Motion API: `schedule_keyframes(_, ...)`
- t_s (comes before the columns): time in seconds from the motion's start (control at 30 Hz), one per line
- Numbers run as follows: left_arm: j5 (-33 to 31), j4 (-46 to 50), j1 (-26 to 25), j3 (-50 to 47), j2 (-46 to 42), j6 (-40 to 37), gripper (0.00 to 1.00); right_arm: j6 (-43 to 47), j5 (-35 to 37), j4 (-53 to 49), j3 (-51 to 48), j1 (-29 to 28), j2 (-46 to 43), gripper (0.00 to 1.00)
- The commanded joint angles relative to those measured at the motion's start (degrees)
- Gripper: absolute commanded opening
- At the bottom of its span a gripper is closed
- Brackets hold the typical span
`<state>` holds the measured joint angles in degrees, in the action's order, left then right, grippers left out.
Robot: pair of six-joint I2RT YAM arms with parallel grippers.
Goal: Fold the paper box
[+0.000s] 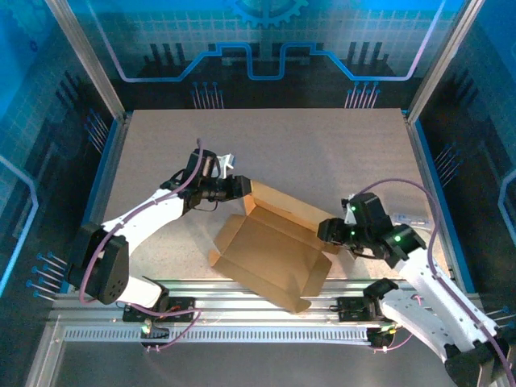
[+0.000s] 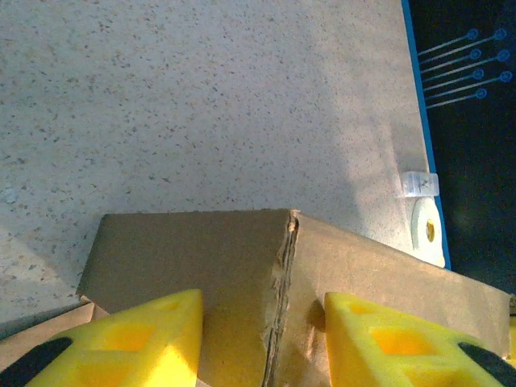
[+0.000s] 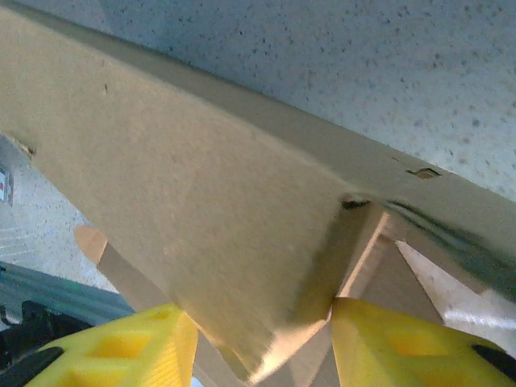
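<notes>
Where the left arm reaches in from the near-left side of the speckled worktop point(image 1: 322, 145), the left gripper point(image 1: 239, 188) sits at the far-left corner of the paper box point(image 1: 270, 254). Its yellow fingers point(image 2: 153, 339) stand apart on either side of the upright corner seam. Whether they press the cardboard or merely straddle it, I cannot tell. The box itself lies open in the middle of the worktop, towards the near edge and turned at an angle. Its brown floor faces up, a wall is raised along the far side, a flap is spread flat at the left, and the nearest corner reaches over the metal rail point(image 1: 242, 289) at the front. At the box's right end the right gripper point(image 1: 326, 232) meets the raised side. From the right wrist, a broad cardboard panel slants across, and its lower corner dips between the two yellow fingers point(image 3: 419, 347). The jaws are parted around it, but it is unclear whether they are pinching it or loose. Further right, at the worktop's blue-edged border, rests a small white roll point(image 2: 426, 230) (tape, by the look of it), well apart from the box.
</notes>
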<state>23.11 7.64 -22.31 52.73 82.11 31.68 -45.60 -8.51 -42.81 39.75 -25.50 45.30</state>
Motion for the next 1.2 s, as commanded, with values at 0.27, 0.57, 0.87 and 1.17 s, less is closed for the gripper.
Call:
schedule_keyframes(0.27,-9.5,12.1,-0.2,-2.6,-7.0,4.6,0.4,9.9,-1.8,13.3,9.9,1.4,16.8,0.49)
schedule_keyframes(0.57,-12.2,15.6,-0.1,-2.9,-8.3,5.3,0.4,15.7,-4.5,13.0,11.7,5.8,19.6,0.52)
schedule_keyframes(0.87,-10.7,15.8,0.0,-0.7,-4.1,6.3,0.4,20.1,-13.5,12.9,4.0,17.2,11.5,0.58)
schedule_keyframes(1.17,-11.1,19.4,0.0,4.1,-1.4,6.1,0.41,16.3,-11.4,22.4,-3.9,20.8,10.3,0.53)
